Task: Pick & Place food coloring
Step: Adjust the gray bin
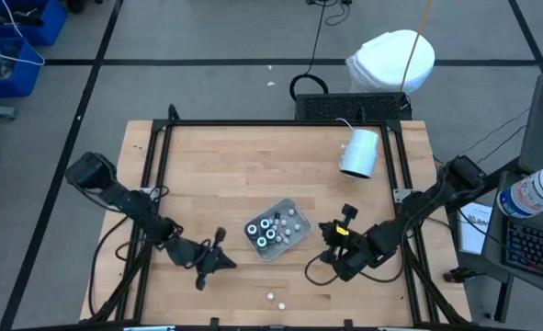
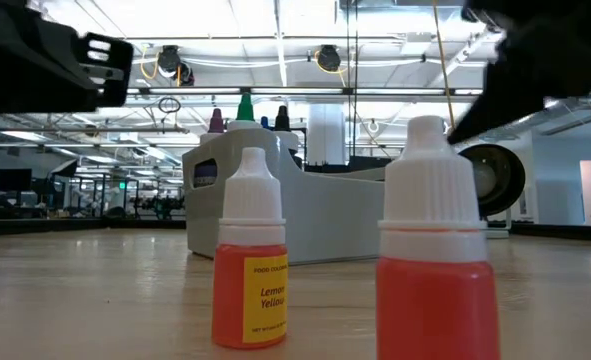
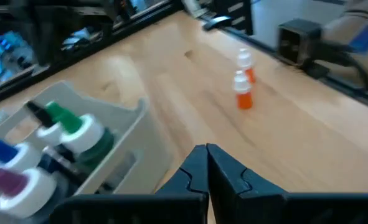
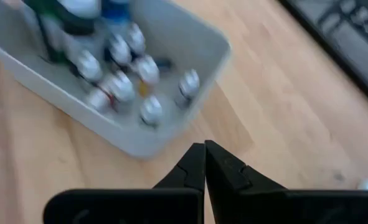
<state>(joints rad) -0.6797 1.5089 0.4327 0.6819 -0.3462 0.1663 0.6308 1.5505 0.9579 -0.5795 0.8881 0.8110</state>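
Tabletop (image 1: 216, 175) of pale wood, framed by black rails, lies mostly bare toward its far side, where only a white cylinder (image 1: 360, 153) rests on its side near the right rail. The near half is busier. A grey plastic tray (image 1: 294, 207) sits at the middle, angled to the table's edges, and it holds the food coloring (image 1: 269, 231), a cluster of small white-capped bottles; the overhead view blurs them too much to count exactly. From the left wrist camera, green, blue and purple tips show in the tray. Two orange bottles (image 2: 250, 262) with white caps stand upright on bare wood near the table's front edge, close together but apart. The farther, left one reads "Lemon Yellow" on its yellow label; the smaller print I cannot read.

The left gripper (image 3: 207, 163) hangs just left of the tray, its fingers pressed together with nothing between them. The right gripper (image 4: 205, 163) sits just right of the tray, fingers likewise closed on nothing. Open wood lies between each gripper and the tray wall.
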